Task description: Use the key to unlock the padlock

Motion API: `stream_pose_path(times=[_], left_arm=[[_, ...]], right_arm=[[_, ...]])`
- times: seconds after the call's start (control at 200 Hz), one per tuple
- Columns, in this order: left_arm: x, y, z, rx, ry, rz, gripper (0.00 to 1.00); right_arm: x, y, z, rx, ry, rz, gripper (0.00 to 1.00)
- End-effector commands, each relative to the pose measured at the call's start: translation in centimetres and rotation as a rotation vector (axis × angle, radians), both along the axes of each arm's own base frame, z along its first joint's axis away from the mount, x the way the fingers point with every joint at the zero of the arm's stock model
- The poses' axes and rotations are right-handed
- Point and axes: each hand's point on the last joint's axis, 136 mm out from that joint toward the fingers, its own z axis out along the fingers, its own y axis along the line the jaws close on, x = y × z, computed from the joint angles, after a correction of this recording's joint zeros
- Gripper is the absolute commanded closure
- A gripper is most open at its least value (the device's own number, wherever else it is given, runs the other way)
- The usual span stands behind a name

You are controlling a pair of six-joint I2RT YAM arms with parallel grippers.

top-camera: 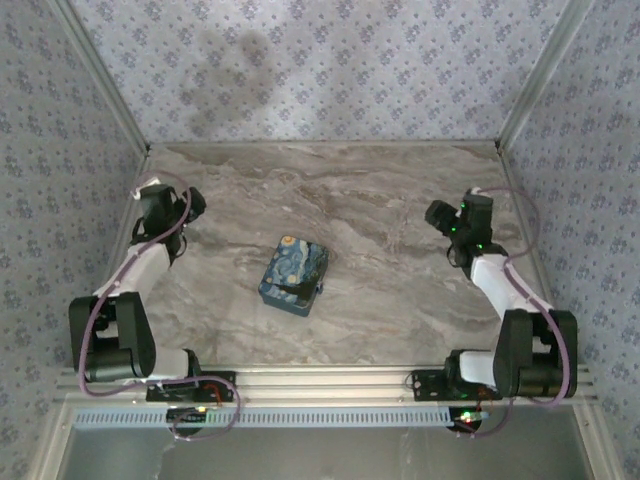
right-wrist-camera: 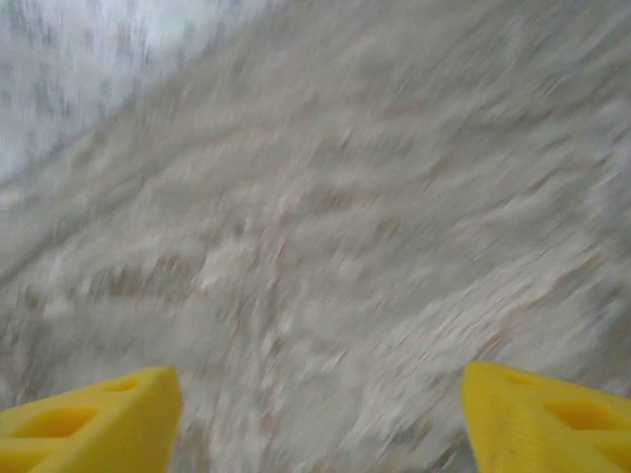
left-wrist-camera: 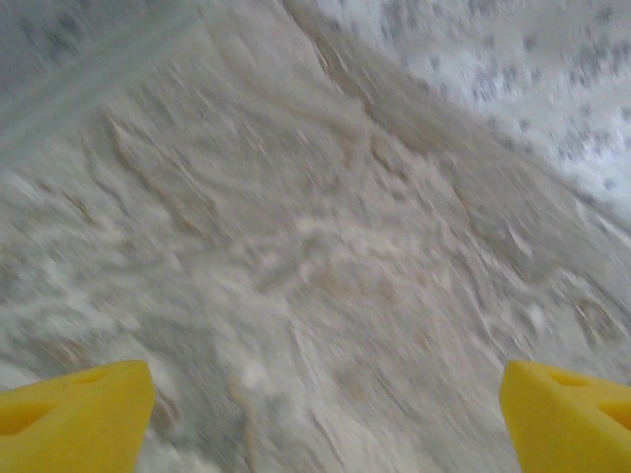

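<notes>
We see the left pincer (left-wrist-camera: 325, 399) and right pincer (right-wrist-camera: 320, 404) both spread wide, holding nothing, above the marbled bench (top-camera: 400, 200). The blue swirl-patterned box (top-camera: 293, 272) sits mid-bench, well apart from both.

A case (top-camera: 293, 273) is located on the table (top-camera: 400, 190), slightly left of frame centre in the top view; the left gripper (top-camera: 192, 205) is positioned at mid-left, up and left of the case; the right gripper (top-camera: 438, 214) is positioned at mid-right, well apart from the case; the table is enclosed by walls (top-camera: 330, 70) behind and at both sides.
</notes>
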Motion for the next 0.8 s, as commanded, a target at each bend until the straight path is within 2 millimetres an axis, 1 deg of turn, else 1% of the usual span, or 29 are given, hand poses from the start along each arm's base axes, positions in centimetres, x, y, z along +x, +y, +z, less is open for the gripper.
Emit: stream_pose_path(times=[0.0,0.055,0.1,0.17,0.23,0.31,0.365,0.46,0.53,0.595,0.6,0.615,0.705,0.794], left_arm=[[-2.5,-4.8,-2.4,-0.196,0.138,-0.109,0.12],[-3.5,-6.2,-2.8,-0.2,0.169,-0.142,0.13],[-4.4,-7.4,-3.2,-0.203,0.193,-0.17,0.14],[-5.7,-10.0,-3.7,-0.21,0.224,-0.242,0.15],[-7.0,-11.5,-4.2,-0.188,0.258,-0.27,0.15],[-8.5,-13.5,-4.7,-0.171,0.283,-0.312,0.15],[-9.2,-14.6,-4.9,-0.163,0.291,-0.339,0.15],[-10.0,-15.5,-5.0,-0.15,0.304,-0.347,0.15],[-10.4,-15.8,-5.1,-0.151,0.311,-0.349,0.15],[-10.6,-15.9,-5.3,-0.155,0.32,-0.342,0.14],[-10.7,-15.9,-5.3,-0.155,0.321,-0.342,0.14],[-10.7,-16.0,-5.4,-0.157,0.322,-0.342,0.14],[-11.1,-16.0,-5.7,-0.153,0.34,-0.333,0.14],[-11.4,-15.8,-5.9,-0.152,0.347,-0.322,0.14]], right_arm=[[-2.2,4.7,-2.0,0.034,0.207,0.141,0.34],[-2.5,6.4,-2.7,0.045,0.272,0.181,0.44],[-2.9,7.7,-3.3,0.049,0.32,0.206,0.48],[-3.5,9.6,-4.2,0.029,0.394,0.222,0.5],[-4.0,10.9,-5.0,0.012,0.463,0.219,0.51],[-4.4,13.1,-6.0,0.023,0.532,0.238,0.58],[-4.6,14.1,-6.5,0.017,0.576,0.237,0.59],[-4.8,15.9,-7.2,0.008,0.607,0.243,0.59],[-4.5,16.5,-7.6,-0.022,0.618,0.23,0.6],[-4.8,16.8,-8.7,-0.04,0.642,0.221,0.62],[-4.4,17.1,-8.2,-0.035,0.629,0.223,0.62],[-4.4,17.1,-8.1,-0.038,0.639,0.219,0.63],[-4.2,17.3,-8.8,-0.048,0.657,0.204,0.66],[-4.2,17.0,-9.2,-0.069,0.672,0.179,0.66]])
